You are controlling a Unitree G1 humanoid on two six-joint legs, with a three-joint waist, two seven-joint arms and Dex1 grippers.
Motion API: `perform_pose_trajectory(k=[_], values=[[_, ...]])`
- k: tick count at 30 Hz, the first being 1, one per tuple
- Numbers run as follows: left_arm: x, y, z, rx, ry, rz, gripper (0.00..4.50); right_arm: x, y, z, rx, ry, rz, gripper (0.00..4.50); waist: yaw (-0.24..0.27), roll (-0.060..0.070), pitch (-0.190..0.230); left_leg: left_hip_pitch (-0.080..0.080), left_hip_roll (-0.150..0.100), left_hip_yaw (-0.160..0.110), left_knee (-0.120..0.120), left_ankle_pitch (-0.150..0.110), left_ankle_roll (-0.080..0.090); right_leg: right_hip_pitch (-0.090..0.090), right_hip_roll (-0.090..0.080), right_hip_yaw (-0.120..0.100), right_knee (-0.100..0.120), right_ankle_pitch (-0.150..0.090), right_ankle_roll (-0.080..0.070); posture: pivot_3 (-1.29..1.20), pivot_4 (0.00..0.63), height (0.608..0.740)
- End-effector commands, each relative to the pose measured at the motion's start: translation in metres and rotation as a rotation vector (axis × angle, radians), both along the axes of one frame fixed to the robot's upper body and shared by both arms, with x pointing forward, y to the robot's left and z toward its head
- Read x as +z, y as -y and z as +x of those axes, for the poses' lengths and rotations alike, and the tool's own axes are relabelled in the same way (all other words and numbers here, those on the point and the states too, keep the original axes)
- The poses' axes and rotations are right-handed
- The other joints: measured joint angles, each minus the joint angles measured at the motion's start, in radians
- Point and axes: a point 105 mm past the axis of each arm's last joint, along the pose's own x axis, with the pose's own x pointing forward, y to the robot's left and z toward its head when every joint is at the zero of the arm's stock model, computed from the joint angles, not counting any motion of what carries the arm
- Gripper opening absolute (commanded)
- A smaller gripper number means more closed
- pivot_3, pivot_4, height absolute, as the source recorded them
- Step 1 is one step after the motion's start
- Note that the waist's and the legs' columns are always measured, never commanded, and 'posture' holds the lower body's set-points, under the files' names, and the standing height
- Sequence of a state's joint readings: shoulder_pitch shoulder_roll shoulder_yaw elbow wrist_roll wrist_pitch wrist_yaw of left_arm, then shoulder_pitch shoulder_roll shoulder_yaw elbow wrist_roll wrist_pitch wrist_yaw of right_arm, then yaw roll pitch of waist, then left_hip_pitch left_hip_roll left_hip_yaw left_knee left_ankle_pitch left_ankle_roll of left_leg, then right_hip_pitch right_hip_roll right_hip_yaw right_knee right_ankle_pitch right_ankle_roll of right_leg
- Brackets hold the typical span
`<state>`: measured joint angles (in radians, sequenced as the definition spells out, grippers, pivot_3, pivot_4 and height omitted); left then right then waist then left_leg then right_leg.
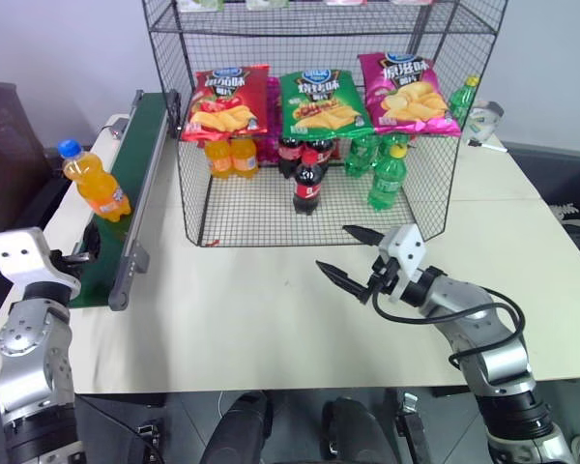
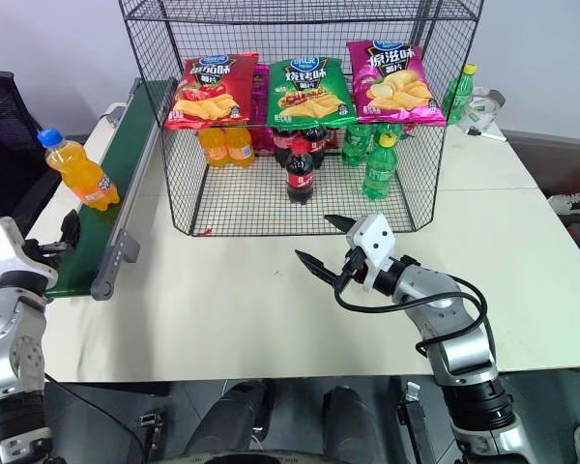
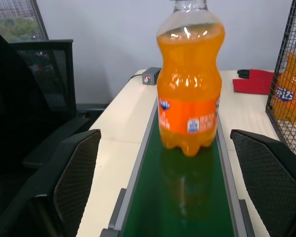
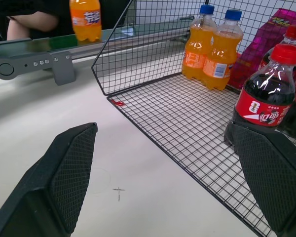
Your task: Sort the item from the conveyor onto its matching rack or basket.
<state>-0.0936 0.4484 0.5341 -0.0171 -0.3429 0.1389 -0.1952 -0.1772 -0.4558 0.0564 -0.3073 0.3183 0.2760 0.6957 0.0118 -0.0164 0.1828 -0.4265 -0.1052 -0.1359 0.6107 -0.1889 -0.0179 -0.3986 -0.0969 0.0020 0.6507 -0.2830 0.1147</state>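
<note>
Orange soda bottle (image 1: 95,184) with a blue cap stands upright on the conveyor (image 1: 126,184), a dark green belt between grey side rails running along the left edge of the white table (image 1: 271,319). It is well up the belt from the near end, and nothing touches it.

At that near end sits the left gripper (image 3: 172,192), level and aimed up the belt. Its 2 black fingers (image 3: 71,182) are spread wide, 1 on either side of the belt, with the bottle ahead of them and apart from both.

The right gripper (image 1: 353,253) hovers over bare table just in front of the rack (image 1: 309,208), pointing toward the rack's open front. Its fingers are also spread apart and hold nothing.

The rack is black wire mesh. 3 chip bags lie along the front of a shelf: red (image 1: 227,101), green (image 1: 321,102) and pink (image 1: 406,92). Below them, on the lowest tier, stand 2 orange soda bottles (image 4: 212,47) at the left, dark cola bottles with red caps in the middle, 1 cola bottle (image 1: 307,182) standing forward of the others, and green soda bottles (image 1: 387,176) at the right.

In the right wrist view a person's forearm (image 4: 32,22) shows beyond the conveyor
</note>
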Motion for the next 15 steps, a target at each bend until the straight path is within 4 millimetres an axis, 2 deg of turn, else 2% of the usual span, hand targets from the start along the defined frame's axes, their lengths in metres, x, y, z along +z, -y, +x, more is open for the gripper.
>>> perform_pose_trajectory(k=[1, 10, 15], values=[[0.019, -0.005, -0.002, 0.01, 0.057, 0.039, 4.41, 0.013, -0.004, -0.001, 0.019, 0.061, 0.008, 4.5, 0.0, 0.0, 0.0, 0.0, 0.0, 0.0, 0.0, 0.0, 0.0, 0.0, 0.0, 0.0, 0.0, 0.0, 0.0, 0.0, 0.15, 0.74], [0.019, -0.004, 0.0, 0.0, 0.049, 0.041, 4.41, 0.012, -0.004, -0.001, 0.016, 0.06, 0.01, 4.5, 0.0, 0.0, 0.0, 0.0, 0.0, 0.0, 0.0, 0.0, 0.0, 0.0, 0.0, 0.0, 0.0, 0.0, 0.0, 0.0, 0.15, 0.74], [0.021, 0.005, 0.002, -0.051, 0.052, 0.034, 4.41, 0.012, -0.005, -0.002, 0.017, 0.058, 0.014, 4.5, 0.0, 0.0, 0.0, 0.0, 0.0, 0.0, 0.0, 0.0, 0.0, 0.0, 0.0, 0.0, 0.0, 0.0, 0.0, 0.0, 0.15, 0.74]])
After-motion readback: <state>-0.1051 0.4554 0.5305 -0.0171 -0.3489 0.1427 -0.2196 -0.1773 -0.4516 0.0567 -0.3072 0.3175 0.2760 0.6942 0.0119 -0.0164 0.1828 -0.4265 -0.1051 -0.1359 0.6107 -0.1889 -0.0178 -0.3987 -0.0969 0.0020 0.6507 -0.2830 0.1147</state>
